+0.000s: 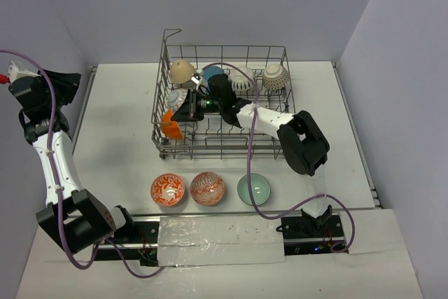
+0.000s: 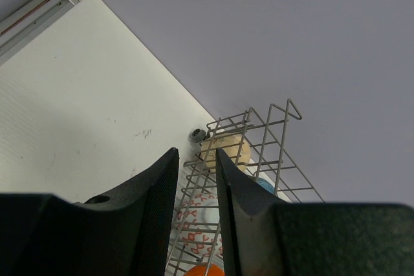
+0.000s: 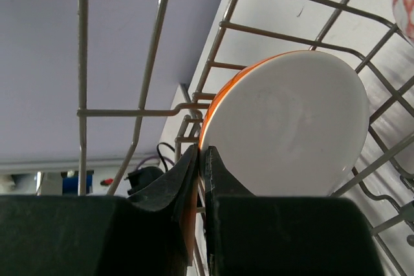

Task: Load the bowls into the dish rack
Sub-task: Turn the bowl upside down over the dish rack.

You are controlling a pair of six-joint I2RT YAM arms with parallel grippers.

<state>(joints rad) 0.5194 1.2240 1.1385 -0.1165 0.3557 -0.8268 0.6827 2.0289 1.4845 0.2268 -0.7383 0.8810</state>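
My right gripper [image 1: 182, 113] reaches into the left end of the grey wire dish rack [image 1: 224, 146] and is shut on the rim of a plain orange bowl [image 1: 170, 125]. In the right wrist view the bowl [image 3: 291, 121] stands on edge, its white inside facing me, with its rim pinched between the fingers [image 3: 201, 156]. Several other bowls stand in the rack: tan [image 1: 183, 71], teal-blue [image 1: 212, 73], white striped [image 1: 241, 78]. Three bowls sit on the table in front: orange-red patterned [image 1: 168, 189], reddish patterned [image 1: 207, 188], pale green [image 1: 253, 189]. My left gripper [image 2: 197, 153] is open and empty, raised at the far left.
The rack's tall wire walls and upright tines surround the right gripper. A white bowl with red marks [image 2: 197, 214] stands just behind the orange one. Grey walls close in the table at the back and sides. Cables trail near the arm bases.
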